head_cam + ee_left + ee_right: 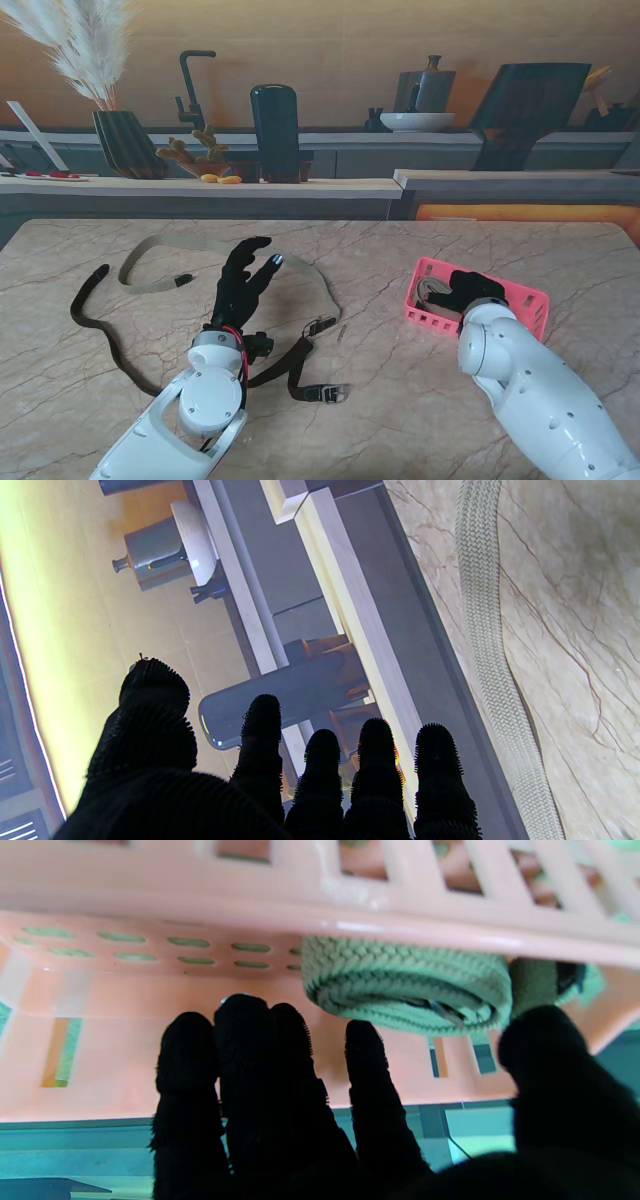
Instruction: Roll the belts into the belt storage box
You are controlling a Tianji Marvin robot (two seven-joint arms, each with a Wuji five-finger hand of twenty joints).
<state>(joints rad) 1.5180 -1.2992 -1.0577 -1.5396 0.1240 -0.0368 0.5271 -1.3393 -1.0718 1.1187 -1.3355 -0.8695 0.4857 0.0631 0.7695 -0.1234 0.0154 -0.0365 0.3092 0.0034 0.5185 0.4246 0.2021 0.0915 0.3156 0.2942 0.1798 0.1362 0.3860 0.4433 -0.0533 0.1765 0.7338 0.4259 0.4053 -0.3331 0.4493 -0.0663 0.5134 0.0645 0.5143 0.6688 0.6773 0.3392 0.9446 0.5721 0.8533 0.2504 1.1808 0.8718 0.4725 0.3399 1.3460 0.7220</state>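
A loose beige woven belt lies across the marble table's left half. A dark belt snakes nearer to me, its buckle towards the middle. My left hand hovers over the beige belt with its fingers spread, open and holding nothing. On the right stands the pink storage box. A rolled belt rests inside it. My right hand reaches into the box beside the roll, fingers extended and apart, not gripping it.
A small metal piece lies on the table between the belts and the box. Behind the table's far edge runs a counter with a black vase, pampas grass, a faucet and a bowl.
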